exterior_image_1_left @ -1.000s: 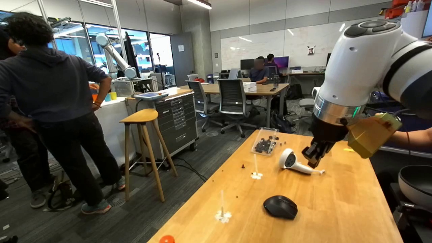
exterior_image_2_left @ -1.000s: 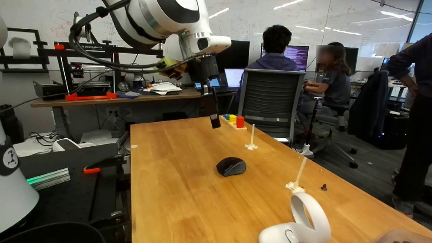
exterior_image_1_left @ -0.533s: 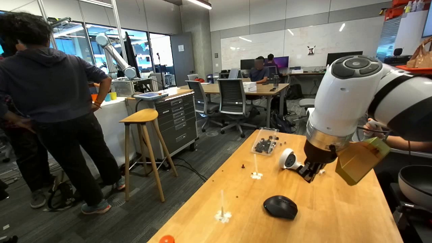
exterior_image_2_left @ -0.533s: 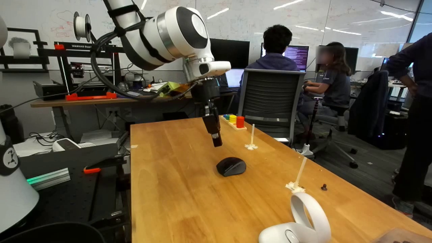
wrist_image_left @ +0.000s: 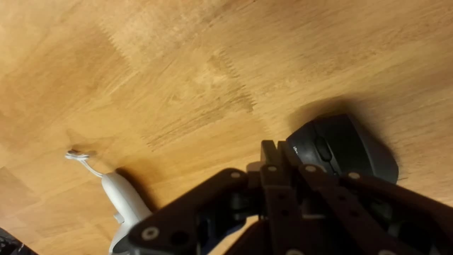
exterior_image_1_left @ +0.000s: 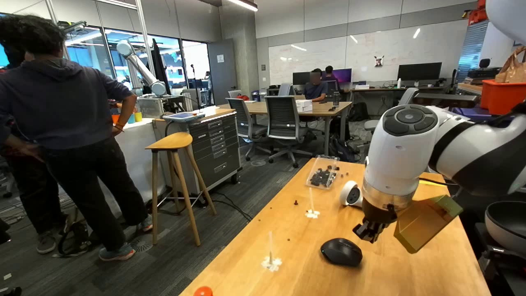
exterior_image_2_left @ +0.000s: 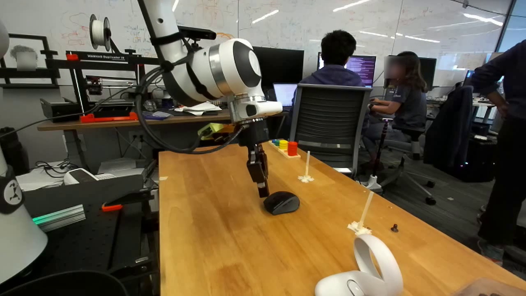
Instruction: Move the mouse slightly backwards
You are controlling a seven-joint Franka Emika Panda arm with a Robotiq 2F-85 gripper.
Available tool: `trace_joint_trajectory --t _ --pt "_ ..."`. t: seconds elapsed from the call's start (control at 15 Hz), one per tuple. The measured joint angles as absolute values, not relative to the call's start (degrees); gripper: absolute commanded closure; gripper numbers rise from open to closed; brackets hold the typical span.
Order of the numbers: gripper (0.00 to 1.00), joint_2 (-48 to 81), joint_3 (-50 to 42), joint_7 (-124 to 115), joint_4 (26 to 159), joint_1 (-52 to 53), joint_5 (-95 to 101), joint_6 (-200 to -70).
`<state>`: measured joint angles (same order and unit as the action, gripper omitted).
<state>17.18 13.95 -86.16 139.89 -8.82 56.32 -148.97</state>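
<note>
"WANHAO Duplicator" jumps out in an exterior view, across the black boxy-framed 3D printer [exterior_image_2_left: 95, 85], the ending blurred! Lower, a round white badge [exterior_image_2_left: 12, 194] shows a dark emblem on the white rounded column [exterior_image_2_left: 18, 244]. Over to the wrist view: tiny pale letters on the matte black domed mouse [wrist_image_left: 345, 148], too fuzzy to read!

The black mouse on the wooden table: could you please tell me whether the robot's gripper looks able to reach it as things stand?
Likely yes, at least for a push: the gripper, shut, hangs close to the mouse, with nothing visible between them; the white controller lies off to the side.
</note>
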Motion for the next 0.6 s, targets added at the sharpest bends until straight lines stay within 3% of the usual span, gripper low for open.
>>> trace_joint_trajectory --t 0.4,0.6 --pt "0.91 24.4 13.6 -90.1 134.5 -7.9 58.8 -149.0" --pt "0.91 26.5 9.3 -90.7 132.1 -3.3 58.9 -150.0"
